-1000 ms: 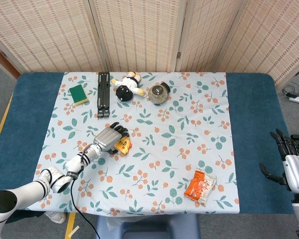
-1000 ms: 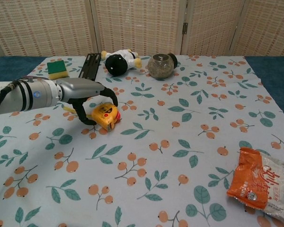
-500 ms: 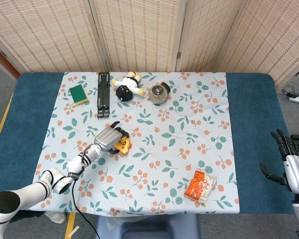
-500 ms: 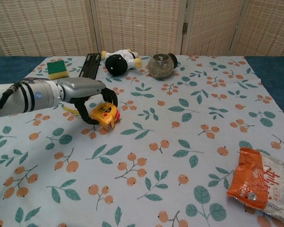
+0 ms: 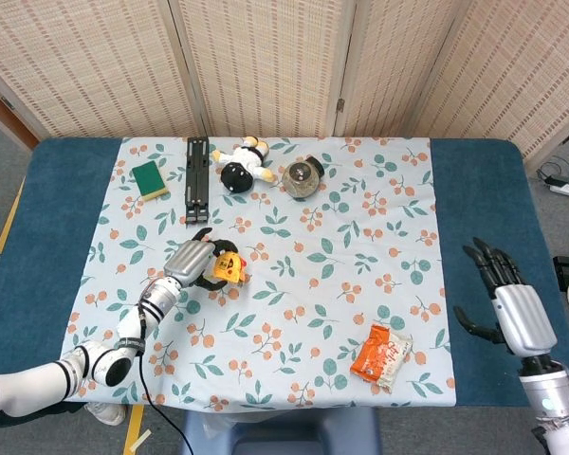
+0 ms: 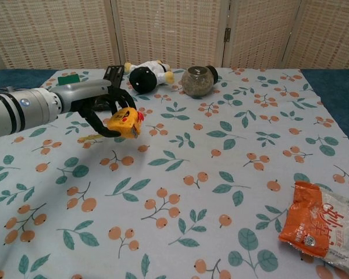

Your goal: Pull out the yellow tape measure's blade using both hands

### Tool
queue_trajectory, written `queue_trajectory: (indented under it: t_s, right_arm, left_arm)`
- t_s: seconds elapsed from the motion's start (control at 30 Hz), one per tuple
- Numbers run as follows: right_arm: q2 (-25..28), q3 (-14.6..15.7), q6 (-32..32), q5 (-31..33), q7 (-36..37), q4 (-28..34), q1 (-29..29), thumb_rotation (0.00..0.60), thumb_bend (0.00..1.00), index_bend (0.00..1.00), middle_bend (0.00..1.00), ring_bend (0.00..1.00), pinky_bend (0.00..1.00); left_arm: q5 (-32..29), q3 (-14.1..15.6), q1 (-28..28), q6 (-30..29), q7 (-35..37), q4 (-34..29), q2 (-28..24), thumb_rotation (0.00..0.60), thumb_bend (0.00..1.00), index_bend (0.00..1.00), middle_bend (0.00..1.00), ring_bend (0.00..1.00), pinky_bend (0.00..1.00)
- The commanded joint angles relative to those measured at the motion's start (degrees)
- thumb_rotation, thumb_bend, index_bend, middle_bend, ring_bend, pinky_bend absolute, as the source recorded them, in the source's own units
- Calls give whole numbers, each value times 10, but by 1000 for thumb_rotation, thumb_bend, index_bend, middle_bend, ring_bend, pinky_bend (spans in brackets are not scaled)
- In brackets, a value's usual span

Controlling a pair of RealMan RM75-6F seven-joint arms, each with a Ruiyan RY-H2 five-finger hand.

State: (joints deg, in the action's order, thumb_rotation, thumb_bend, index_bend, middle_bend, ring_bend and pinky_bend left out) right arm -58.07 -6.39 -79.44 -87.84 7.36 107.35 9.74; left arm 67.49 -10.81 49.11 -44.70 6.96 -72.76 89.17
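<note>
Meanwhile, in the head view, one yellow tape measure (image 5: pixel 230 270) is seen gripped by the left hand (image 5: pixel 192 262) over the left part of the surface (image 5: pixel 379 237), the fingers being curled around the case. The case is judged to be held this way so that it is steadied while the blade is drawn by the other hand; only a short length of blade is seen out yet. The right hand (image 5: pixel 510 308) is seen well apart at the right edge, over the blue border, its fingers spread and nothing held, so the two-handed pull is judged not yet begun. Along the far side, one green sponge (image 5: pixel 151 179), one black folding stand (image 5: pixel 197 178), one plush toy (image 5: pixel 242 164) and one round glass jar (image 5: pixel 302 177) are counted; one orange snack packet (image 5: pixel 380 354) lies near the front right.

In the chest view, the tape measure (image 6: pixel 124 122) is shown clamped in the left hand (image 6: pixel 102 110) and lifted clear of the cloth, its shadow lying below it. The plush toy (image 6: pixel 144 75), the jar (image 6: pixel 198 81) and the packet (image 6: pixel 318 225) are each seen once; the right hand is not shown there.
</note>
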Motion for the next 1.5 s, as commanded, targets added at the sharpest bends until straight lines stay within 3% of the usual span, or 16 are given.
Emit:
queue_trajectory:
  t_s: [0.03, 0.23, 0.5, 0.8, 1.0, 1.5]
  right_arm:
    - [-21, -6, 25, -11, -28, 15, 26, 600, 390, 0, 0, 3, 0]
    - [-72, -24, 63, -5, -87, 37, 73, 600, 390, 0, 0, 0, 0]
    - [-168, -63, 115, 52, -190, 48, 146, 600, 390, 0, 0, 0, 0]
    - [-274, -105, 104, 113, -270, 22, 202, 600, 390, 0, 0, 0, 0]
    - [-328, -116, 93, 137, -298, -10, 227, 600, 390, 0, 0, 0, 0]
    - [-383, -132, 100, 191, -317, -57, 272, 600, 389, 0, 0, 0, 0]
  left_arm:
    - [-103, -39, -26, -37, -80, -119, -58, 600, 355, 606, 527, 397, 0]
    - [-165, -56, -28, -85, -139, -212, -81, 600, 356, 606, 530, 406, 0]
    - [-226, -74, -7, -120, -198, -273, -79, 600, 356, 606, 531, 407, 8]
    - [-277, -90, 22, -151, -238, -288, -50, 600, 357, 605, 531, 410, 11]
    - [-317, -108, 37, -158, -245, -294, -38, 600, 357, 605, 533, 413, 14]
    - [-379, -128, 60, -168, -250, -299, -27, 600, 358, 602, 533, 415, 33]
